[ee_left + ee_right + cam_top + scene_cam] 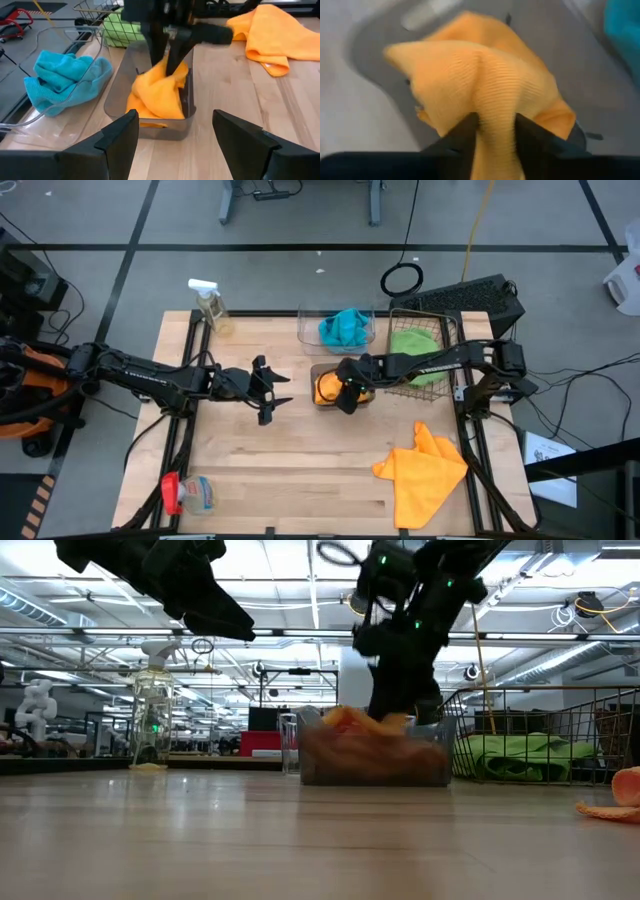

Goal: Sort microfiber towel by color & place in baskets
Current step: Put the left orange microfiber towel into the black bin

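Observation:
An orange towel (pixel 157 92) sits bunched in the smoky grey tub (pixel 322 372) at the table's middle. My right gripper (pixel 495 127) reaches down into this tub, shut on the towel. A second orange towel (pixel 425 468) lies loosely crumpled toward the near right of the table. Turquoise cloth (pixel 343 328) fills the clear tub (pixel 306 330), and lime green cloth (pixel 415 345) lies in the wire-mesh basket (pixel 445 310). My left gripper (pixel 272 391) hovers open, left of the grey tub, touching nothing. My right gripper pinches a raised fold of the orange towel (pixel 492 95) between its two fingers (pixel 462 132), coming from above and pointing down into the grey tub. The rest of the towel is bunched below the fingers inside the tub.
A clear spray bottle with a white trigger (pixel 210 302) stands at the far left corner. A small plastic item with a red cap (pixel 188 492) lies at the near left. Bare wood spans the table's near middle.

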You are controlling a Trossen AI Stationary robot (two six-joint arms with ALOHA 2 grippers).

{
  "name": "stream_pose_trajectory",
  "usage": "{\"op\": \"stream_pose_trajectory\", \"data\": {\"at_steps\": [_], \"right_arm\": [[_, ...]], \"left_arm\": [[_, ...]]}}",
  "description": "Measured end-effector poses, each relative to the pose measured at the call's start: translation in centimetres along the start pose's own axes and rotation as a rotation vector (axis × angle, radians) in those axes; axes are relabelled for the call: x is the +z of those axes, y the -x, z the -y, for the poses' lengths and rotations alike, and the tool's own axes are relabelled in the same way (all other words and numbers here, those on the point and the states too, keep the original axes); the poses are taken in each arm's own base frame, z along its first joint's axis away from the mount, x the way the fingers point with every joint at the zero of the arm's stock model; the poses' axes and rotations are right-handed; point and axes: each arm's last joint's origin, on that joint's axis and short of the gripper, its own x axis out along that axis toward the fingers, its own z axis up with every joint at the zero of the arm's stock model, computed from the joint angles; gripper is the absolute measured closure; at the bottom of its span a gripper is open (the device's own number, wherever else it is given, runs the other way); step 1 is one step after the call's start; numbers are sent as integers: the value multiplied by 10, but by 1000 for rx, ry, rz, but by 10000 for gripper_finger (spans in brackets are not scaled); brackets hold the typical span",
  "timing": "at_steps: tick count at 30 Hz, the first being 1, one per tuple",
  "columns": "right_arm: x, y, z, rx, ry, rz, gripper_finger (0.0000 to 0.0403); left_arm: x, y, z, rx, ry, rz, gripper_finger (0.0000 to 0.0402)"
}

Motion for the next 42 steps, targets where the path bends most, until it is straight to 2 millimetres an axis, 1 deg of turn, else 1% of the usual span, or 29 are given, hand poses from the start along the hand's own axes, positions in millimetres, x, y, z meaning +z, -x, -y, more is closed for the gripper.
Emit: {"op": "stream_pose_trajectory", "data": {"at_steps": [5, 7, 9, 13, 17, 20, 23, 29, 32, 34, 37, 39, 42], "right_arm": [[-6, -24, 5, -34, -30, -70, 383], [-7, -32, 6, -42, -42, -88, 394], [-9, -36, 7, -44, -47, -102, 384], [-8, -36, 9, -38, -51, -105, 360], [-5, -28, 8, -24, -59, -89, 346], [-3, -19, 8, -14, -79, -68, 326], [-2, -11, 8, -11, -96, -58, 292], [-2, 5, 10, -41, -101, -69, 209], [8, 13, 6, -34, -107, 19, 185], [17, 15, 0, 6, -95, 105, 182], [22, 7, -10, 56, -74, 176, 195], [19, 1, -12, 46, -66, 147, 216], [16, -6, -9, 24, -79, 111, 261]], "left_arm": [[0, 0, 0, 0, 1, 2, 144], [0, 0, 0, 0, 0, 1, 144], [0, 0, 0, 0, 0, 1, 144], [0, 0, 0, -1, 0, 0, 144], [0, 0, 0, -14, 0, -1, 144], [0, 0, 1, -18, 0, -2, 144], [0, 0, 1, -18, 0, -2, 144], [0, 0, 1, -18, 0, -2, 144], [0, 0, 1, -18, 1, -2, 144], [0, 0, 1, -18, 1, -2, 144], [0, 0, 1, -18, 1, -1, 144], [0, 0, 1, -19, 1, -1, 144], [0, 0, 1, -21, 0, -1, 144]]}}
